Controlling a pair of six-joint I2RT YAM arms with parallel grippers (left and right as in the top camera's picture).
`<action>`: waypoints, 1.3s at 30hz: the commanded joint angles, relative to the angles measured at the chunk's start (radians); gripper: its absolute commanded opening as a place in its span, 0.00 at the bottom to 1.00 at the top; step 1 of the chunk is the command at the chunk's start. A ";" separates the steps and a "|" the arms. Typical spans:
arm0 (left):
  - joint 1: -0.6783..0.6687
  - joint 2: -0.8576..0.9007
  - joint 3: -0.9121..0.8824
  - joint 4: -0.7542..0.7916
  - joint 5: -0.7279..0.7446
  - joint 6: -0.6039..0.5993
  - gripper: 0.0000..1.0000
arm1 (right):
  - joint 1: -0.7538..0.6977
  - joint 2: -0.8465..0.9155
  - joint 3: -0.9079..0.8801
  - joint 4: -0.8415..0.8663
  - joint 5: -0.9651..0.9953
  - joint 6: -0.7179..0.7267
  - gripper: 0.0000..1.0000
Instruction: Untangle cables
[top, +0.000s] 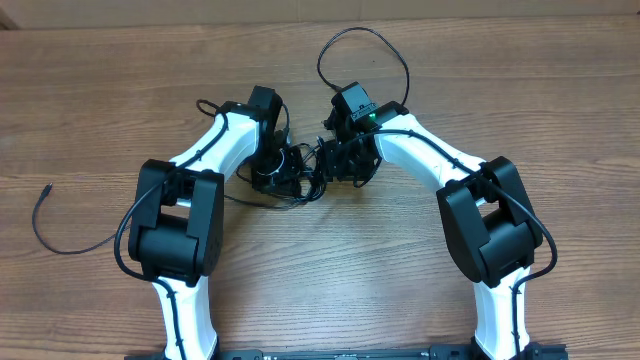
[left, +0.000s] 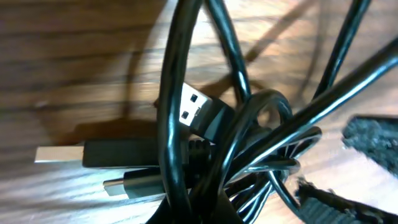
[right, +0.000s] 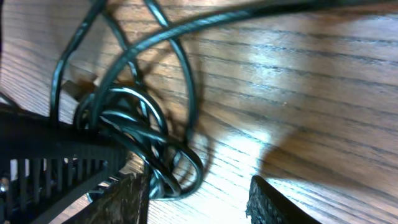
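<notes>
Black cables (left: 166, 124) are lying bunched on the table (top: 400, 290), far from its edges. The left gripper (top: 285, 172) is pinching them; the right gripper (right: 199, 202) is gaping open.

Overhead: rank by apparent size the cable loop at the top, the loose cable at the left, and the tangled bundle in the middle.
1. tangled bundle: largest, partly hidden.
2-3. cable loop and loose cable: similar spread, can't separate them.

Two arms (top: 190, 215) (top: 490, 215); one cable (top: 36, 222) lying apart (the bunch (right: 124, 121) defies counting); three plugs (left: 199, 112).
</notes>
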 joint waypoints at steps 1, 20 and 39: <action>0.019 0.058 -0.010 -0.003 0.144 0.293 0.04 | -0.005 0.005 0.002 0.010 -0.048 -0.040 0.55; 0.137 0.058 -0.011 -0.044 0.157 0.424 0.04 | -0.122 -0.037 0.105 -0.150 -0.474 -0.442 0.66; 0.142 0.058 -0.011 -0.097 0.500 0.618 0.13 | -0.053 -0.034 0.066 -0.131 -0.218 -0.382 0.50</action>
